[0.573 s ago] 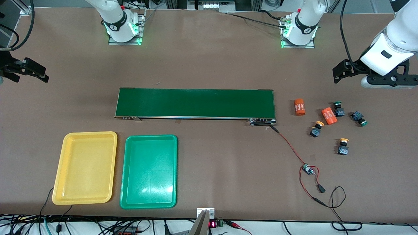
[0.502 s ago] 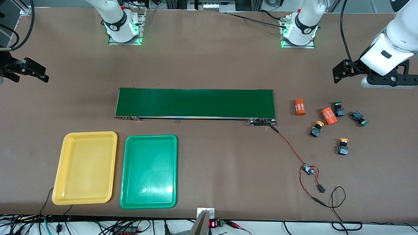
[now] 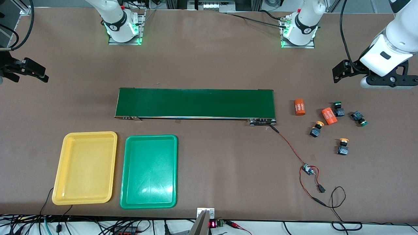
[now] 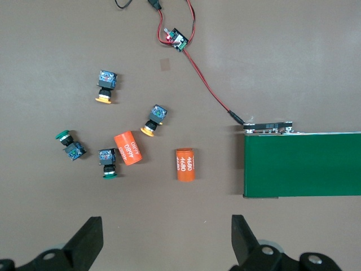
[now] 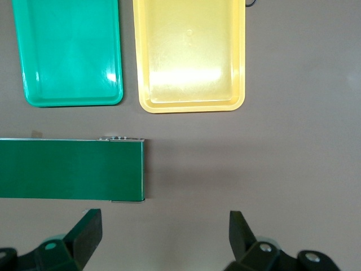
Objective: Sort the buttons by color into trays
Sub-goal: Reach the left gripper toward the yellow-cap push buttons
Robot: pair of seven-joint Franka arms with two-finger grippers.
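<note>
Barely any change: left pincer (image 4: 163, 245) still hangs high above the counter (image 3: 209, 65) by the buttons (image 3: 339, 127), jaws wide and empty; right pincer (image 5: 163, 243) waits, wide, trays (image 3: 114, 169) still bare.

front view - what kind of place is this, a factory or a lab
Probably a robotics lab bench: a short dark-green conveyor belt on a brown table, a loose red-and-black wired circuit board, and plastic sorting trays, yellow and green.

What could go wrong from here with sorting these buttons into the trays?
1. One green button lies right beside an orange cylinder; the open left hand might nudge or grab the cylinder instead.
2. All four buttons lie at the left arm's end, while the yellow tray and green tray sit at the right arm's end, so a long transfer could drop one.
</note>
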